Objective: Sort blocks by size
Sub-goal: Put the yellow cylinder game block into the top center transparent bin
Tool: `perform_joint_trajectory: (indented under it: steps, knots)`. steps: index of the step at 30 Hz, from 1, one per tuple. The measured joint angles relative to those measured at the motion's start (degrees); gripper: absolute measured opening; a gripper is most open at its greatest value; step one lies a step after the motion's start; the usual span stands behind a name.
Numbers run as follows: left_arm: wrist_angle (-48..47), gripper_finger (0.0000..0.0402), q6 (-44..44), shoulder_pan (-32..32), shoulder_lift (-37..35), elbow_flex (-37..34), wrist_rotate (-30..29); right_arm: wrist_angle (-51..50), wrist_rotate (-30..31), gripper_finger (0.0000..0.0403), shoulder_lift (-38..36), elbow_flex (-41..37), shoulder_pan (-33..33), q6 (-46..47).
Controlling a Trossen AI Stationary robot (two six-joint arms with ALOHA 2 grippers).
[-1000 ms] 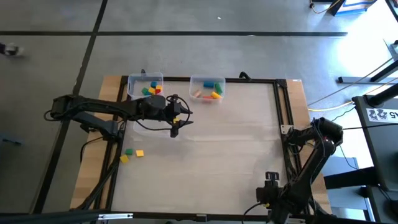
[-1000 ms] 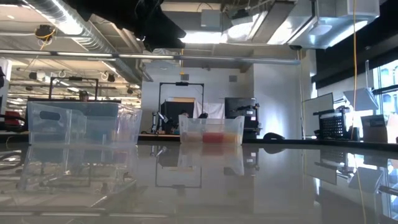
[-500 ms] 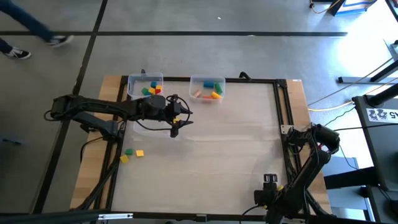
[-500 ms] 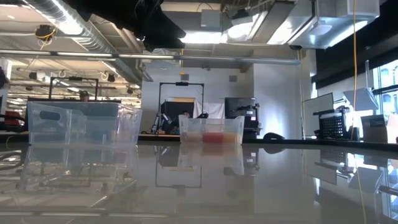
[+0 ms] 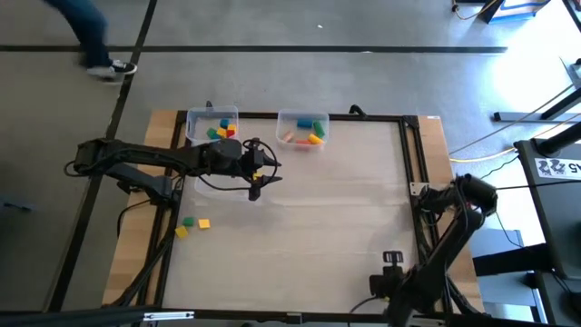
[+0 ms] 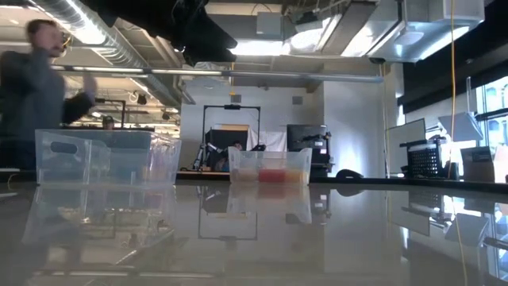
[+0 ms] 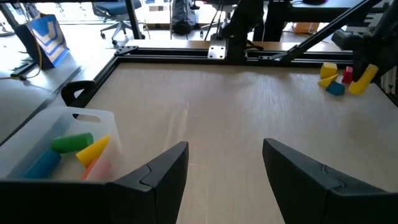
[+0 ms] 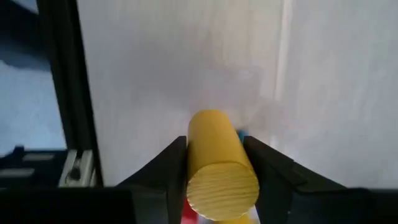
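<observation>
Between the fingers (image 8: 273,174) of the right gripper (image 8: 214,171): a yellow cylinder block (image 8: 217,162), long axis running straight out between the two fingers, pale end-grain face turned back to the wrist camera, a sliver of blue and red just behind and below it. Fingers pinched against both sides of the cylinder. From above, right gripper (image 5: 392,262) low at the near edge of the table (image 5: 345,209), right of middle.

Left gripper (image 5: 257,189) hanging over the table just near of the two bins, fingers (image 7: 155,180) half open, nothing between them.

Two clear bins at the far edge, side by side. Left bin (image 5: 211,127): a heap of blocks (image 5: 221,130), yellow, blue, green and red, too crowded to count. Right bin (image 5: 302,128): blue, green, yellow and an orange-red piece; in the left wrist view a green cylinder (image 7: 71,144) lying on its side, a yellow wedge (image 7: 93,150) pointing away from it, a blue piece (image 7: 43,164) beside them.

Three loose blocks (image 5: 191,225) on the pale table top at its left side, inside the black frame: one green, two yellow, close together.

Writing: only "SY" readable on a dark panel (image 5: 554,168) at the right.

Beyond the table, a person (image 6: 36,95) walking past, blurred
</observation>
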Motion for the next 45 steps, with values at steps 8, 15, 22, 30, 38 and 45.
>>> perform_joint_trajectory:
  steps: [8, 15, 22, 30, 38, 45]
  knots:
    - [0.0, 0.0205, 1.4, 0.0, 0.0, 0.0, 0.0, -2.1, 8.6, 0.0133, -6.8, 0.0, -10.6, -17.6]
    - [-0.4, 0.0205, 3.4, 0.0, 0.0, 0.0, 0.0, -4.6, 13.6, 0.0137, -10.6, 0.0, -24.7, -39.4]
    - [-2.9, 0.0205, 4.9, 0.0, -0.1, 0.1, 0.0, -3.7, 14.0, 0.0137, -11.3, 0.0, -40.7, -60.5]
    - [-12.2, 0.0205, 5.7, 0.0, -4.9, 0.1, 0.0, 6.5, 13.8, 0.0137, -11.3, 0.0, -58.0, -80.7]
    - [-18.2, 0.0205, 4.6, 0.0, -10.6, 0.1, -0.1, 21.1, 8.8, 0.0137, -11.2, 0.0, -72.3, -92.5]
    - [-21.0, 0.0205, 2.1, 0.0, -12.6, 0.1, -2.3, 33.1, 3.5, 0.0137, -9.7, 0.1, -81.8, -97.0]
